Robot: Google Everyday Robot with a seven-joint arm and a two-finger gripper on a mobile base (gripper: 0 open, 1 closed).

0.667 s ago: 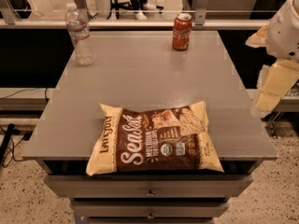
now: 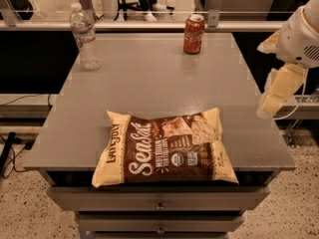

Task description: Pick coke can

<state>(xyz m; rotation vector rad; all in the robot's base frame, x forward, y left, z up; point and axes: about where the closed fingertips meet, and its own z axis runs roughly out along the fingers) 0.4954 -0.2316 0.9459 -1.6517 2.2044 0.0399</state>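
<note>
The coke can [image 2: 194,33] is a small red can with white script and a silver top. It stands upright at the far edge of the grey table [image 2: 149,83], right of centre. My gripper [image 2: 275,94] hangs at the table's right edge, on the white arm [image 2: 301,36]. It is well in front of and to the right of the can, not touching it, and holds nothing that I can see.
A clear plastic water bottle [image 2: 84,36] stands upright at the far left of the table. A brown and cream chip bag [image 2: 164,148] lies flat at the near edge. Drawers [image 2: 159,203] sit below the tabletop. A rail [image 2: 149,25] runs behind the table.
My gripper has shifted a little to the left, towards the table's right edge. The can, bottle and chip bag have not moved.
</note>
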